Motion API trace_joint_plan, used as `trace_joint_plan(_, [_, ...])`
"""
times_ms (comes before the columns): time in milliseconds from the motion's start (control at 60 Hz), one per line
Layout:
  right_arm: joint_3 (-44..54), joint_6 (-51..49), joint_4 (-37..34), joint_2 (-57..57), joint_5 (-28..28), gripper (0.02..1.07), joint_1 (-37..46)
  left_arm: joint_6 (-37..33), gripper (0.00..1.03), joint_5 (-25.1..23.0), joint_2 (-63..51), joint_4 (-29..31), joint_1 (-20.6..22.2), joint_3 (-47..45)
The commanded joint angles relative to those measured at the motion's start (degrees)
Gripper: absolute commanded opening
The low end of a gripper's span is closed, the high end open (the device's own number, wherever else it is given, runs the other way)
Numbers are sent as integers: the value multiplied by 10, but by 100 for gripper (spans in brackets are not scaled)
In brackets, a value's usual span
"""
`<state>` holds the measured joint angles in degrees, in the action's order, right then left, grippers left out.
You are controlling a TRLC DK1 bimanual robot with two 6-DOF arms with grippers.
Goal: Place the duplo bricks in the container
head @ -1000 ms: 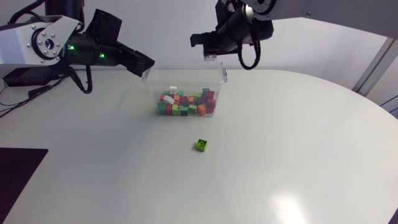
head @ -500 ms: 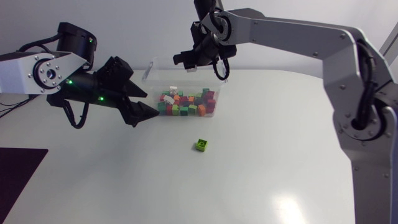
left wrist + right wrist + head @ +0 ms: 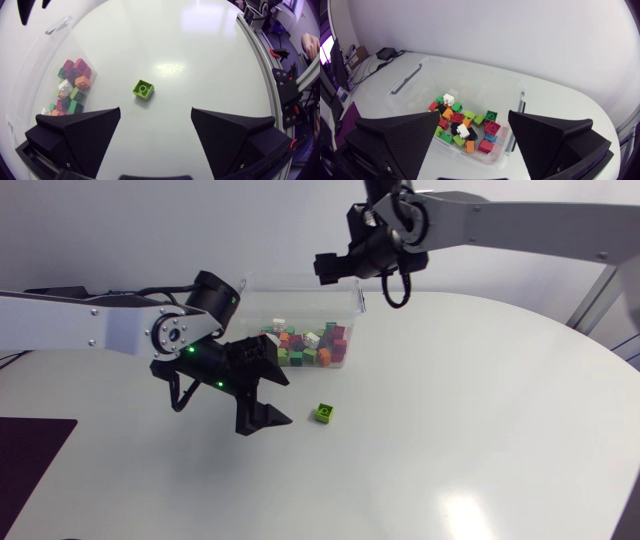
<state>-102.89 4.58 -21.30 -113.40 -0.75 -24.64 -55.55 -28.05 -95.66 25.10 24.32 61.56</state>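
progress: nearly done by my read, one brick to go

table [image 3: 480, 440]: I see just one loose brick on it in the head view

right arm [image 3: 520, 225]: comes in from the right side, reaches to the table's far edge, ends above the container's far wall

left arm [image 3: 80, 330]: comes in from the left side, low over the table on the container's near side

container [image 3: 300, 295]: clear tub, open top, by the far edge, a bit left of the table's middle

right gripper [image 3: 326, 268]: wide open, holds nothing; in its wrist view the container lies under and ahead of it

left gripper [image 3: 290, 401]: wide open too and empty, fingers aimed at the loose brick; in its wrist view the brick sits ahead of the fingers, in line with the gap, not between them, no contact

pile [image 3: 300, 348]: many bricks, mixed colours, heaped against the container's near wall

green brick [image 3: 324, 413]: the one left, sits flat on the table just off the container's near right corner, toward the table's middle, apart from the wall

left to do, my guess: left gripper moves onto the green brick, grasps, lifts over the near wall, drops; the right arm above the opening is a clash risk on that drop
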Motion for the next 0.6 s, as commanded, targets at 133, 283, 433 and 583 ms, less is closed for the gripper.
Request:
trace_joint_plan(133, [182, -5, 78, 165, -31, 102, 49, -77, 98, 18, -87, 31, 34, 62])
trace_joint_plan(283, [278, -6, 116, 243, -54, 102, 75, -105, 98, 27, -142, 73, 44, 126])
trace_joint_plan(433, [351, -13, 142, 303, -66, 102, 87, -126, 96, 34, -215, 144, 51, 213])
trace_joint_plan(583, [402, -18, 158, 348, -72, 102, 89, -144, 96, 44, -265, 188, 59, 267])
